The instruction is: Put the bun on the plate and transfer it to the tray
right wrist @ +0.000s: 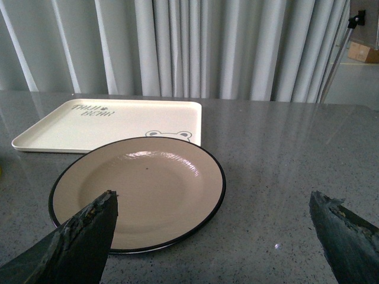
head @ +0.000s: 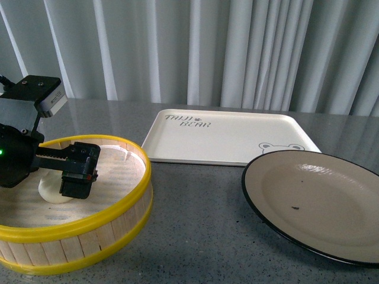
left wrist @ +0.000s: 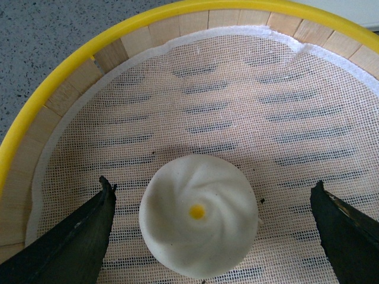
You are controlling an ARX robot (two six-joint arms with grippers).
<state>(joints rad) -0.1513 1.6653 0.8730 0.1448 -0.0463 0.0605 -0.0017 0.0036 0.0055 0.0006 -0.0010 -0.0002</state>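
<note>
- Bun [left wrist: 198, 223]: lower left of front view, sitting in yellow-rimmed bamboo steamer [head: 118, 207] on white mesh liner [left wrist: 237, 100]; partly hidden there behind left gripper [left wrist: 212, 186].
- Left gripper: released, jaws spread wide, dark fingers [left wrist: 89, 231] either side of bun, gap visible on both sides.
- Right gripper [right wrist: 213, 198]: released, fingers far apart, nothing between them, pointed toward plate [right wrist: 148, 195].
- Plate: lower right of front view, on grey speckled table [head: 201, 236].
- Tray [head: 231, 139]: upper centre, behind plate, bear-face corner nearest plate rim; contact unclear.

one bun [left wrist: 198, 223], one plate [head: 314, 201], one tray [head: 225, 139], one steamer [head: 89, 229]
</note>
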